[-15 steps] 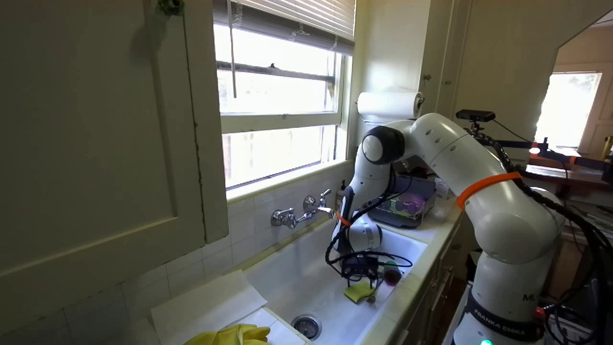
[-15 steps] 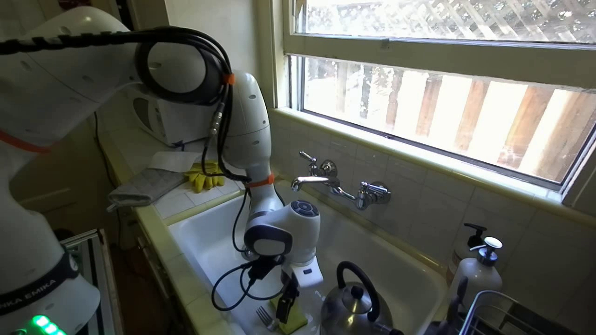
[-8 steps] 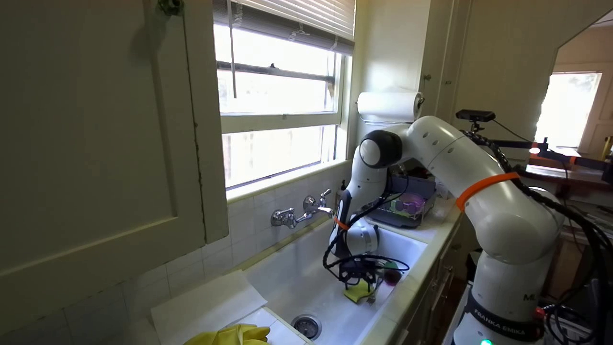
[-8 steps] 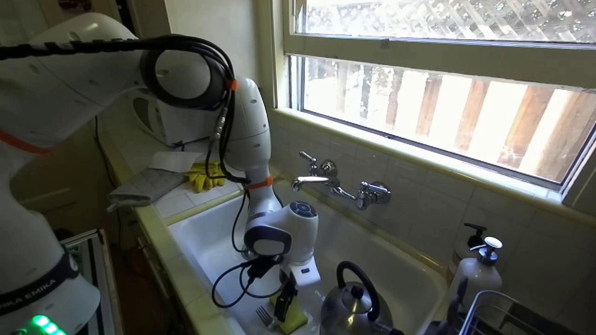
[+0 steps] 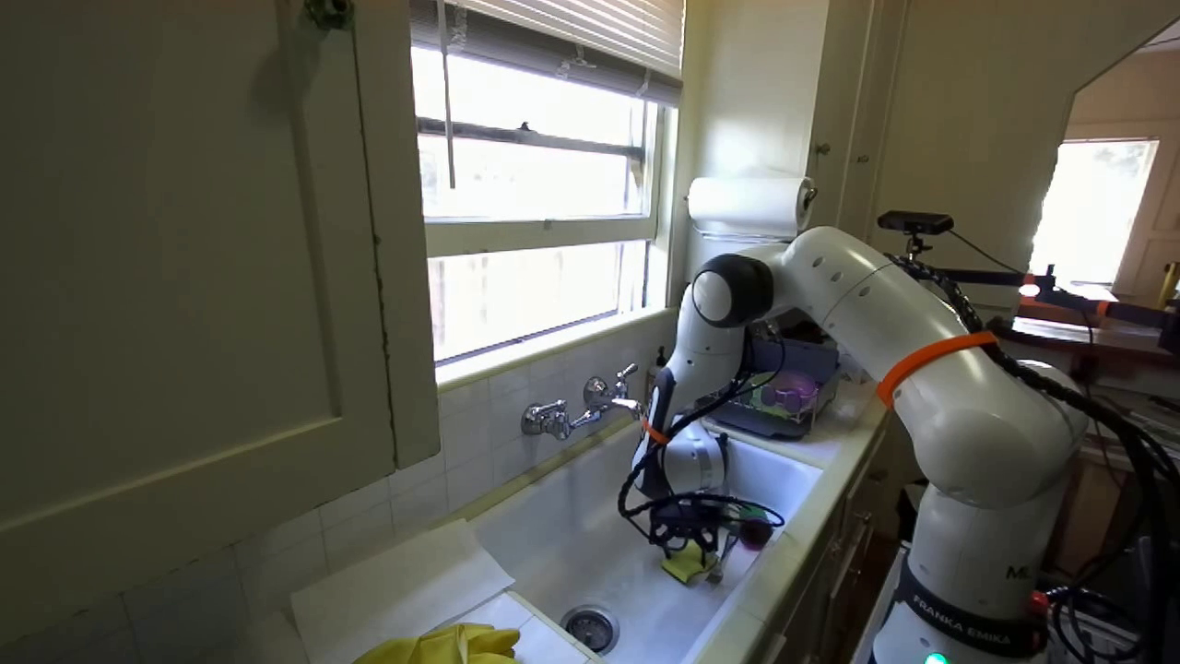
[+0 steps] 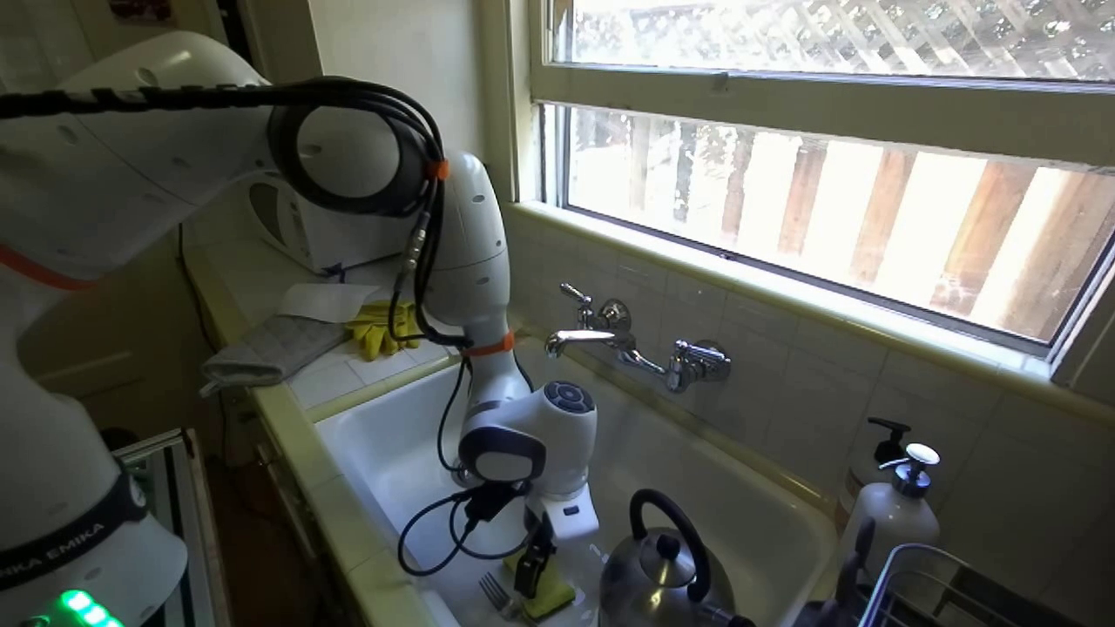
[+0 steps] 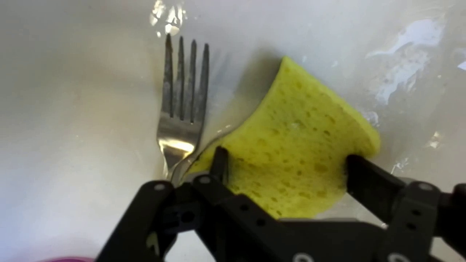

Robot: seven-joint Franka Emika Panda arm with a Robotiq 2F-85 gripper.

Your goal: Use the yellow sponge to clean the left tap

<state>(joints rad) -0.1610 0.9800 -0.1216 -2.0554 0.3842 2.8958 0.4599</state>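
The yellow sponge lies on the bottom of the white sink. It also shows in an exterior view and, from close above, in the wrist view. My gripper is low at the sponge, its fingers wide apart, one near each side. In the wrist view the right fingertip meets the sponge's edge; the left one overlaps the sponge, and contact there is unclear. Both exterior views show the gripper pointing down. The left tap handle is chrome on the wall, seen also beside the spout.
A metal fork lies against the sponge's left side. A steel kettle stands in the sink close to the gripper. Soap bottles and a dish rack stand beyond the sink end. Yellow gloves lie on the opposite counter.
The arm has come down slightly and the gripper sits lower at the sponge. In an exterior view it has also shifted a little to the left. The sponge stays in the same place.
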